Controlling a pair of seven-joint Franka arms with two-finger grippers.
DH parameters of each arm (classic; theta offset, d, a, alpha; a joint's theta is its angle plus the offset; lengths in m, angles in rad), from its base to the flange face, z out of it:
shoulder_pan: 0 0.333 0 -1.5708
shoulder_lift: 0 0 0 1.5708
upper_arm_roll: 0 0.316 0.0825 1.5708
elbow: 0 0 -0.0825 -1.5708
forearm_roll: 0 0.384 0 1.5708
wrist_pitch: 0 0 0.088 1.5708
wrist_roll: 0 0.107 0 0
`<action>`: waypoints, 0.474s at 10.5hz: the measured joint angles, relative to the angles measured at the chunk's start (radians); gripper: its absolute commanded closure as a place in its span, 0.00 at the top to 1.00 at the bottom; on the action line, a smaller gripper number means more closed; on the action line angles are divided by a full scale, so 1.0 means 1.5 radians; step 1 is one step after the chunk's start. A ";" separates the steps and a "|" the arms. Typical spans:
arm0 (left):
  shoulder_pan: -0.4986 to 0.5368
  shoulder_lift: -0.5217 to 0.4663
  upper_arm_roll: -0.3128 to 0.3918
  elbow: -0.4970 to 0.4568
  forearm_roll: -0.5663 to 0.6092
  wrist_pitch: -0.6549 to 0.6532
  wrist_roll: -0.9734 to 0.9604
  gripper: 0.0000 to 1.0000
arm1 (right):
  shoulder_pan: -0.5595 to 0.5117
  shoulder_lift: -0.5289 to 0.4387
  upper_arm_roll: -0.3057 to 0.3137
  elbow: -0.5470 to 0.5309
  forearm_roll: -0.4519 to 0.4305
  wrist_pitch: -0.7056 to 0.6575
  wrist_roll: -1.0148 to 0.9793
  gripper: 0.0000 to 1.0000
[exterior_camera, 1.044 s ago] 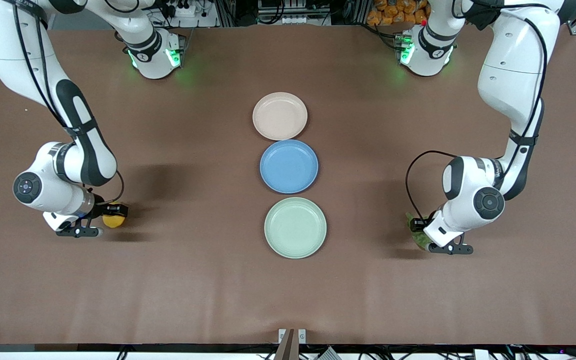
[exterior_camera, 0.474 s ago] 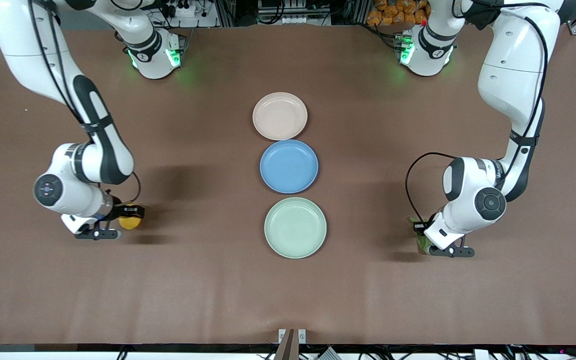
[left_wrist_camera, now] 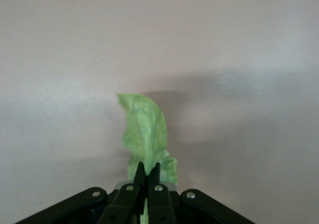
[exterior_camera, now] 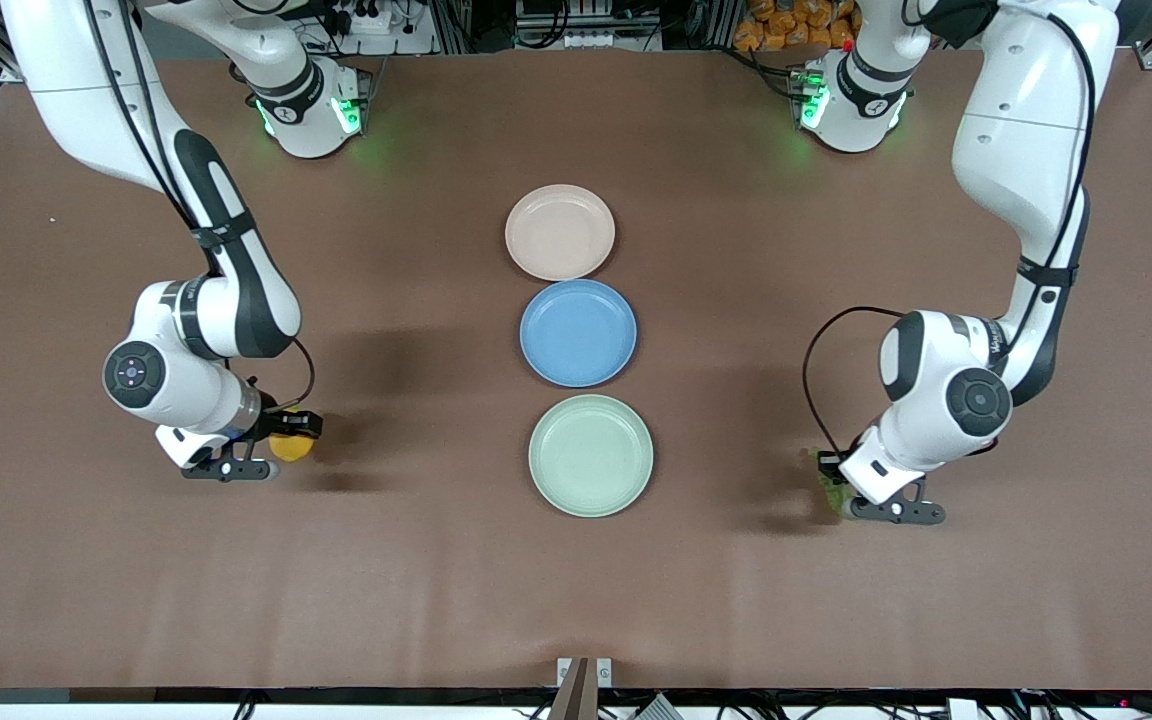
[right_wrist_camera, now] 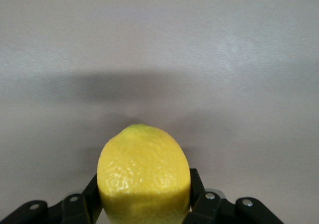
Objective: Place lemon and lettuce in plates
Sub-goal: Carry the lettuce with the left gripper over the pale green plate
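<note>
Brown desk [exterior_camera: 416,580] carries three plates, all empty: pink plate [exterior_camera: 560,232], blue plate [exterior_camera: 578,332], green plate [exterior_camera: 590,455]. Since a second ago the right end effector [exterior_camera: 288,440], clamped on the lemon [exterior_camera: 288,447], has carried it platewards; wrist views show lettuce [left_wrist_camera: 146,134] pinched aloft in the left end effector [left_wrist_camera: 147,176], barely shifted.

plates: 3 – beige-pink plate [exterior_camera: 559,231], blue plate [exterior_camera: 577,332], mint green plate [exterior_camera: 590,455] | lemon [exterior_camera: 290,445]: 1 | lettuce leaf [exterior_camera: 829,482]: 1 | robot arms: 2
</note>
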 measured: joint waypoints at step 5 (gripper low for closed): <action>-0.097 -0.023 -0.039 0.035 0.000 0.000 -0.180 0.00 | 0.006 0.000 0.001 0.001 0.000 -0.002 0.020 0.03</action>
